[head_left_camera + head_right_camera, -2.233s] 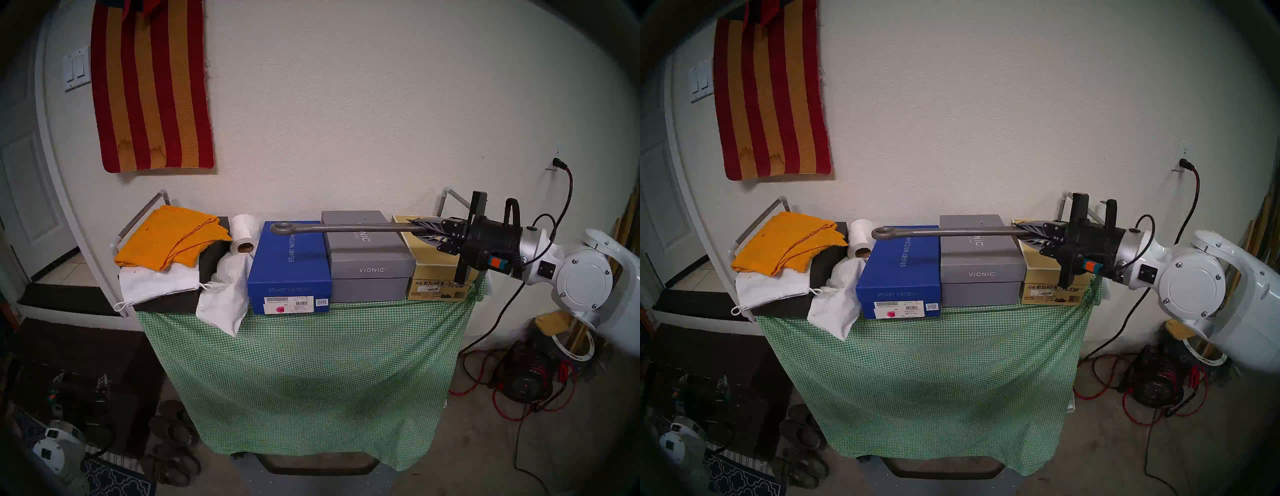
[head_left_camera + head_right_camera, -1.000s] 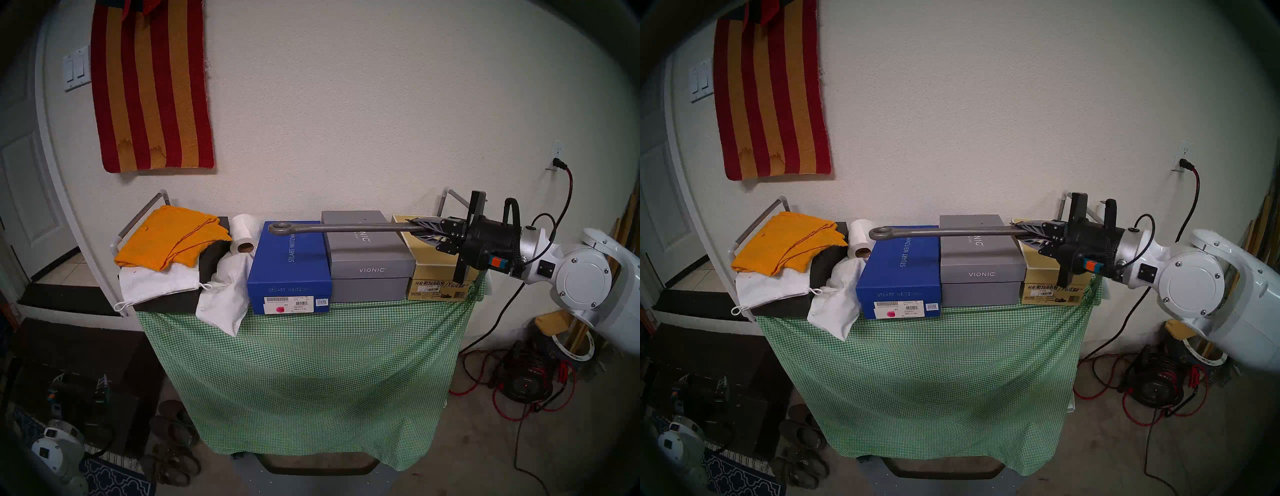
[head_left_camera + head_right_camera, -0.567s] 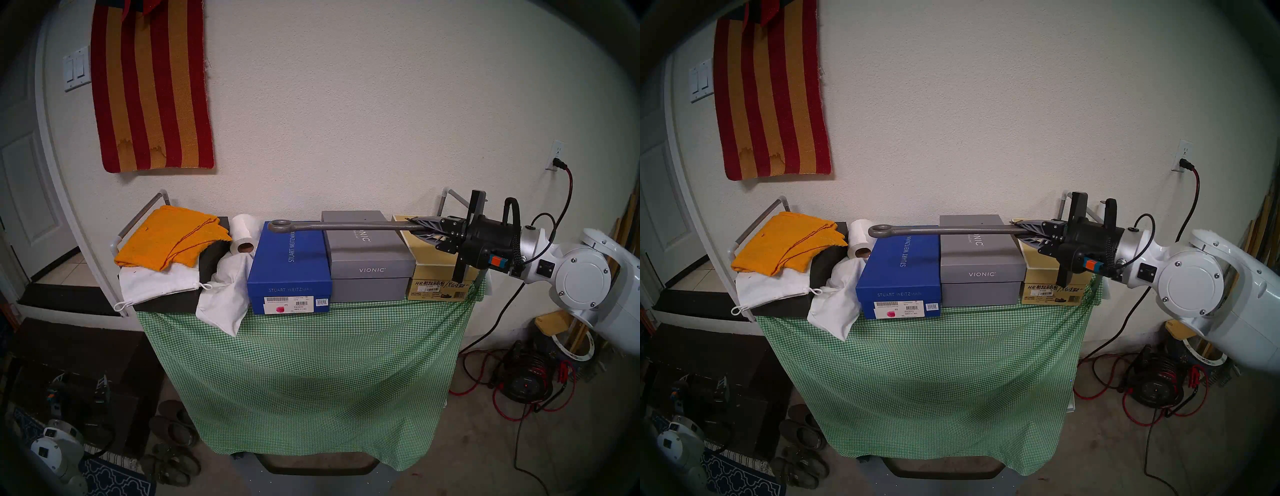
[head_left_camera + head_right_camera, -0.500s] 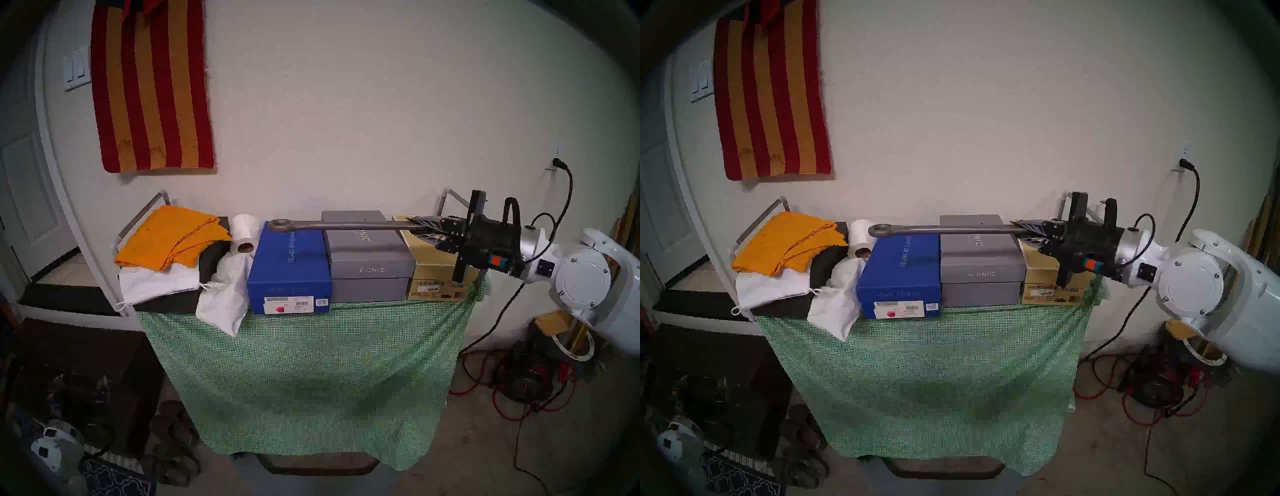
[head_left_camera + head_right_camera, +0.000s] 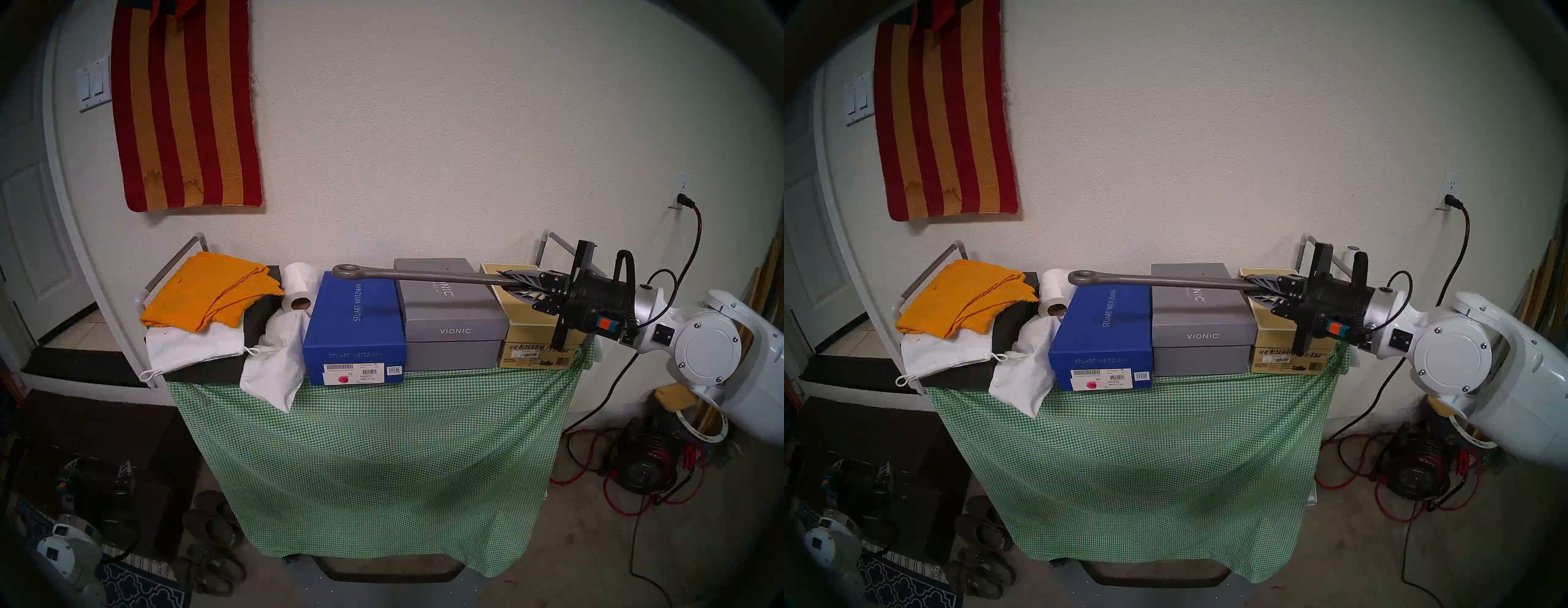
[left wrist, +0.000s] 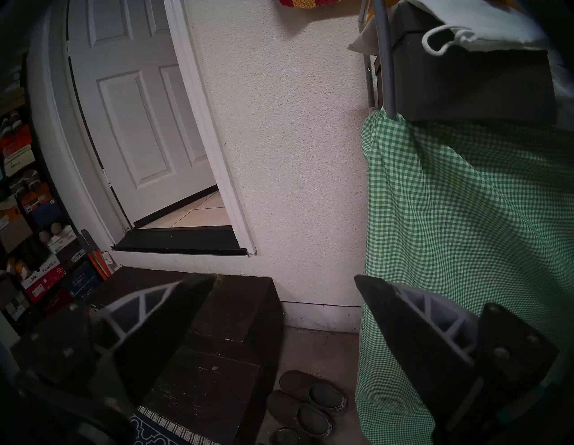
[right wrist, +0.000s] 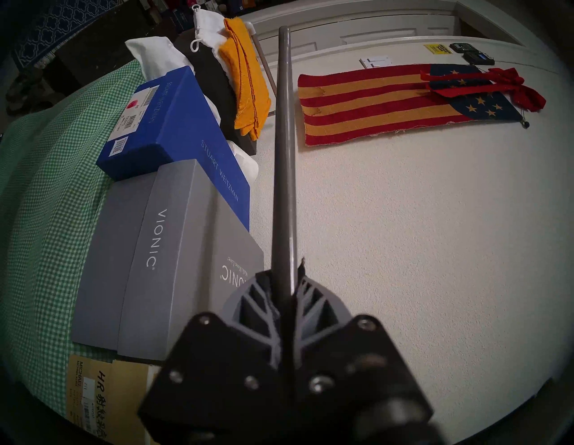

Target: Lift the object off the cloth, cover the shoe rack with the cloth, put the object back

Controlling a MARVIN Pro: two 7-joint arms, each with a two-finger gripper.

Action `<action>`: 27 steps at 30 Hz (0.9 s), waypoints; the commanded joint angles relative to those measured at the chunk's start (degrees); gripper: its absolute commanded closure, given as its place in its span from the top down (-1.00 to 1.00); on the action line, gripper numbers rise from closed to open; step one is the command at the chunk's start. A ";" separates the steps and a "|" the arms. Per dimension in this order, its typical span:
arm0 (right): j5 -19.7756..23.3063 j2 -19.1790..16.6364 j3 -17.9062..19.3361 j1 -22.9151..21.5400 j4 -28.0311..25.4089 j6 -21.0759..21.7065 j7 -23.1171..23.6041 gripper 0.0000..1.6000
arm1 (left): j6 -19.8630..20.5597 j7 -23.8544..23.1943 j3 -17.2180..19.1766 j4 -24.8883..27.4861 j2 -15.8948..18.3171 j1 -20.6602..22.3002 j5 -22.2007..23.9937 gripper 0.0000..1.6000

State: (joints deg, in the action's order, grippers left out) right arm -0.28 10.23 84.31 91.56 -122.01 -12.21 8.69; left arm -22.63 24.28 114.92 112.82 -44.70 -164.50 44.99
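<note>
The shoehorn (image 5: 424, 278) is held level above the row of shoeboxes, its long axis running across the rack from the right gripper (image 5: 515, 283) toward the ring loop (image 5: 345, 271), which hangs over the blue shoebox (image 5: 354, 327) without visibly touching it. The right gripper is clamped on the blade end, above the tan shoebox (image 5: 530, 335), so the shaft projects straight out of its closed jaws toward the robot's left. The checked cloth (image 5: 382, 458) already drapes down the front of the shoe rack (image 5: 551, 242), beneath the boxes. The coming move, judged from this, is an upward tilt of the shoehorn, its ring end rising above the boxes. The left gripper (image 6: 284, 281) stands wide and empty, low beside the cloth's left edge, well apart from the shoehorn. The right wrist view shows the shaft pinched between the fingers (image 7: 313, 298); the head views alone show its ring end.
</note>
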 commanded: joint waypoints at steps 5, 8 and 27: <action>0.44 7.33 -3.37 -3.05 0.62 -1.84 -2.74 -1.00 | 0.20 -0.54 0.51 0.23 -0.65 -0.50 0.14 1.00; 0.51 8.51 -4.15 -3.39 0.82 -2.10 -3.15 -1.00 | 0.27 -0.65 0.57 0.25 -0.73 -0.50 0.14 1.00; 1.33 20.74 -12.88 -9.37 4.64 -4.36 -5.82 -1.00 | 1.01 -1.71 1.10 0.41 -1.48 -0.50 0.14 1.00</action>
State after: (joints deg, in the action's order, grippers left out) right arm 0.92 25.25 73.70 85.93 -118.11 -15.77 3.57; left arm -21.54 22.71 115.69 113.03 -45.85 -164.50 44.99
